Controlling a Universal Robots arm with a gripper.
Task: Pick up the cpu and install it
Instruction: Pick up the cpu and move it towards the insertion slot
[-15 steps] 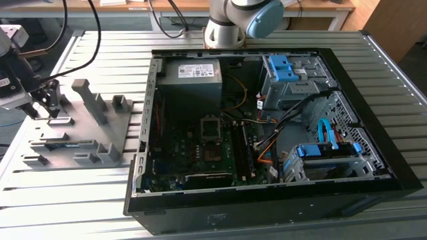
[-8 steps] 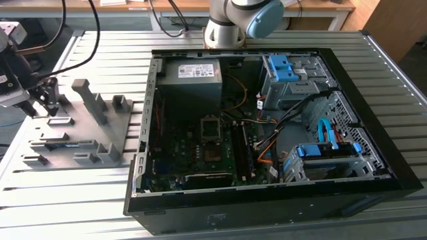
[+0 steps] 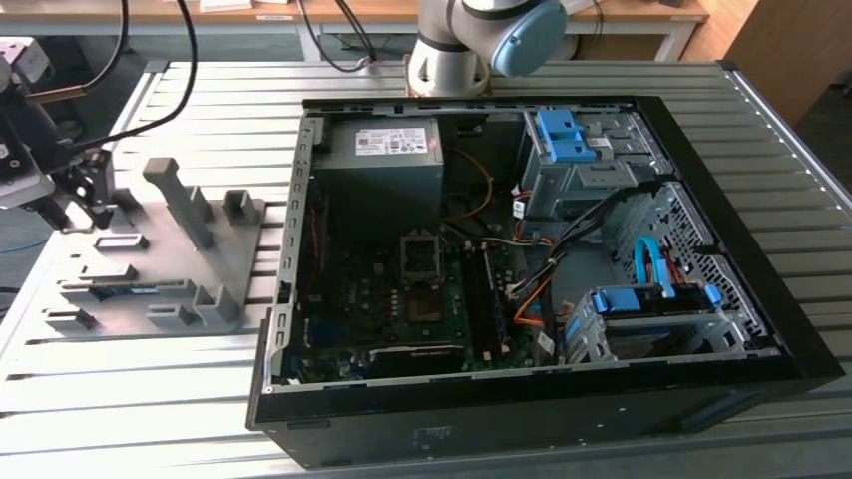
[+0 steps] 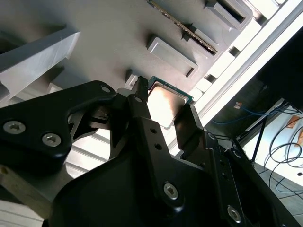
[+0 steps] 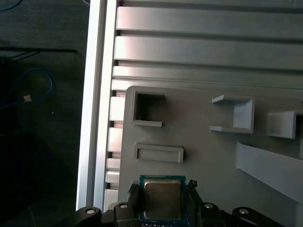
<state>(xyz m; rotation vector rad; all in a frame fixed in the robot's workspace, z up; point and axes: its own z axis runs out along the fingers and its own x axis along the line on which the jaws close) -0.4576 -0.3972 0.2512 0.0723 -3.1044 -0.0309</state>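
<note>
cpu (image 5: pixel 161 197) clamped in the pincer (image 5: pixel 162 187), over the grey fixture tray (image 3: pixel 140 254) at the exterior view's left, well apart from the PC case (image 3: pixel 533 399).

Both wrist views show the two black fingers (image 4: pixel 142 109) closed against opposite edges of the cpu (image 4: pixel 165 101), silver top facing the camera and green edge visible. In the first wrist view a square pocket (image 5: pixel 149 109) in the tray sits empty near the chip. Can't tell whether the cpu is touching the tray or just off it. In the exterior view the pincer (image 3: pixel 80 210) hangs over the tray's far end, tray resting on the slatted bench (image 3: pixel 134 399). The case lies open on its side, with the board socket (image 3: pixel 421 261) near the middle.
</note>
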